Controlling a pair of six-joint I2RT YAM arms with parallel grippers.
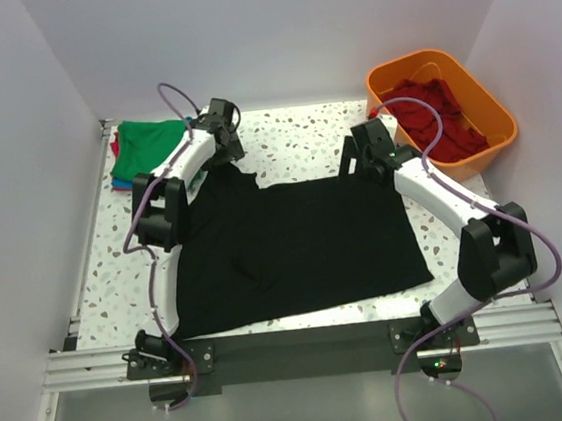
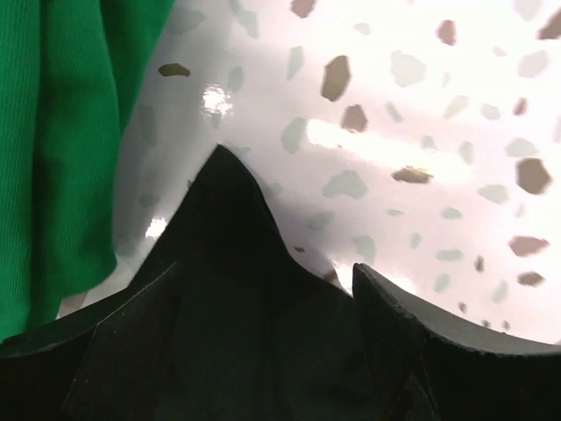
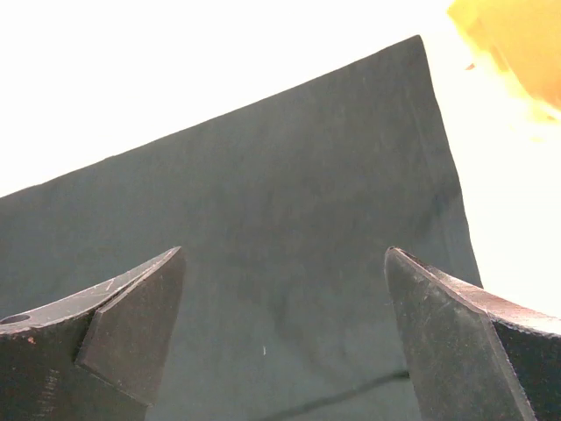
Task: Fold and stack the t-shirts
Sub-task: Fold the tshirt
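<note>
Lying spread flat across the middle of the top view, the large black t-shirt [image 1: 305,248] covers most of the speckled table [image 1: 303,133], with a small crease left of its centre. Its upper left corner rises into a narrow point, and the left tool [image 1: 219,121] sits right at that point, in the upper left part of the frame. In the left wrist view its two dark fingers [image 2: 131,351] stand apart at the bottom of the picture. The peaked black cloth lies between them and runs up toward the middle of the frame; whether the pads touch the cloth cannot be told.

The green t-shirt [image 1: 148,142] lies folded in the upper left corner of the top view, just beside the left tool. It rests on other folded cloth that shows blue and red edges [image 1: 117,177] at its lower left.

The right tool [image 1: 363,152] is over the upper right corner of the black t-shirt, right of centre in the top view. Its wrist view shows both fingers [image 3: 123,324] wide apart, nothing between them, and the shirt's straight edge and corner filling the frame beyond.

The orange tub [image 1: 497,117] stands in the upper right corner of the top view, apart from the black shirt, with red t-shirts [image 1: 437,114] heaped inside it.
</note>
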